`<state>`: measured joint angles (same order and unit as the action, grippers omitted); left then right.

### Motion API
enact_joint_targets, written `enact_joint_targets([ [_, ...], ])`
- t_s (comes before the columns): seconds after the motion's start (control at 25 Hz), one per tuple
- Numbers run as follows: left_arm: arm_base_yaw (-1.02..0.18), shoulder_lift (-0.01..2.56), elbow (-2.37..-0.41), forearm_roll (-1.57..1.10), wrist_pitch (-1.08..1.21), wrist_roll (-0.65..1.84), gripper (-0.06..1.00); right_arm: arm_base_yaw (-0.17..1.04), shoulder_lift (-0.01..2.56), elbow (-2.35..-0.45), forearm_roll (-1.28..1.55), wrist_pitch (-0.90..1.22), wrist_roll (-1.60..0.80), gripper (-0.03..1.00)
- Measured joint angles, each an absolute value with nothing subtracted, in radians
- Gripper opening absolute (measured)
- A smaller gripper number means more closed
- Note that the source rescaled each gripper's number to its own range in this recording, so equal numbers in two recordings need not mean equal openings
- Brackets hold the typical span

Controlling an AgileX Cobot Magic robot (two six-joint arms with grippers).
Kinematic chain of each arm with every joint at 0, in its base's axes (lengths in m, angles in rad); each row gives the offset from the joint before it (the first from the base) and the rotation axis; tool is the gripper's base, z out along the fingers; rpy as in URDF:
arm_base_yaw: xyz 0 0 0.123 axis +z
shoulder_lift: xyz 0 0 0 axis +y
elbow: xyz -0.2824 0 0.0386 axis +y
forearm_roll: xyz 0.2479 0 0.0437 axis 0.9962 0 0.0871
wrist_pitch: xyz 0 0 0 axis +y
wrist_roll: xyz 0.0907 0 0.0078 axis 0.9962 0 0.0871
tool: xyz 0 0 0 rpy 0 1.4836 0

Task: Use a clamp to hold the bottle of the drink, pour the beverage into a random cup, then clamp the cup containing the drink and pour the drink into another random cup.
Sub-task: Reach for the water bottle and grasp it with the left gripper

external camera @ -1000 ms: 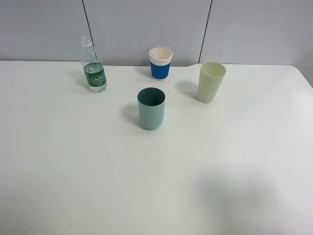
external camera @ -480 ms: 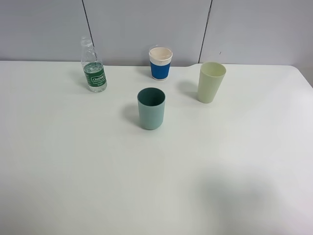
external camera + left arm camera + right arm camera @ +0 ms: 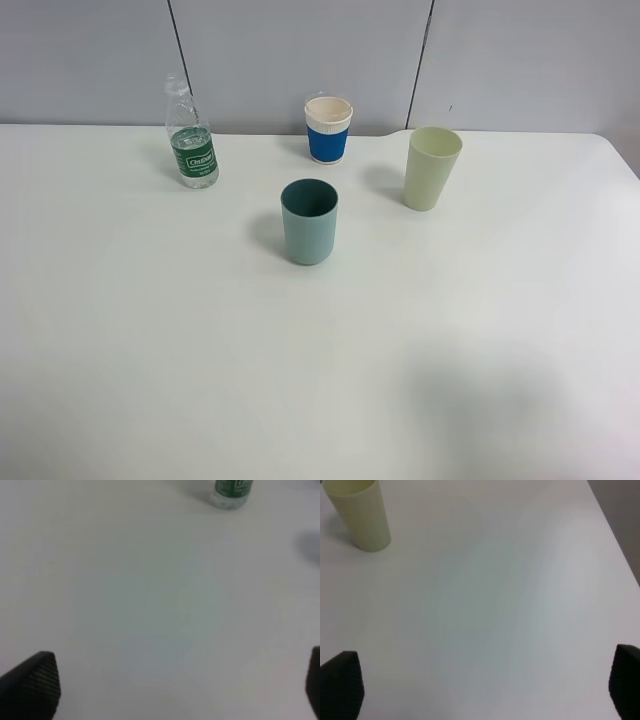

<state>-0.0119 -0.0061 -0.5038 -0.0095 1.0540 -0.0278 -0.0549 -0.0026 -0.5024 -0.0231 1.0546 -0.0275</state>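
A clear bottle with a green label (image 3: 190, 133) stands upright at the back left of the white table (image 3: 150, 330); its base shows in the left wrist view (image 3: 231, 491). A teal cup (image 3: 309, 221) stands in the middle. A blue and white cup (image 3: 328, 129) stands at the back. A pale green cup (image 3: 431, 167) stands to the right and shows in the right wrist view (image 3: 360, 514). Neither arm shows in the exterior high view. My left gripper (image 3: 180, 685) is open and empty, well short of the bottle. My right gripper (image 3: 485, 690) is open and empty, away from the pale green cup.
A grey panelled wall (image 3: 300, 50) runs behind the table. The table's right edge (image 3: 615, 535) shows in the right wrist view. A soft shadow (image 3: 490, 400) lies on the table's near right part.
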Motion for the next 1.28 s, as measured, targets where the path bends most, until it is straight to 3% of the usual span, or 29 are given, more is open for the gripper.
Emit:
enact_joint_targets([
  [0.68, -0.012, 0.018, -0.523, -0.007, 1.003, -0.027, 1.00, -0.055, -0.003, -0.502, -0.023, 1.055, -0.027, 0.95],
  [1.28, -0.012, 0.446, -0.528, -0.132, 0.690, 0.089, 1.00, -0.055, -0.003, -0.502, -0.023, 1.055, -0.027, 0.95],
])
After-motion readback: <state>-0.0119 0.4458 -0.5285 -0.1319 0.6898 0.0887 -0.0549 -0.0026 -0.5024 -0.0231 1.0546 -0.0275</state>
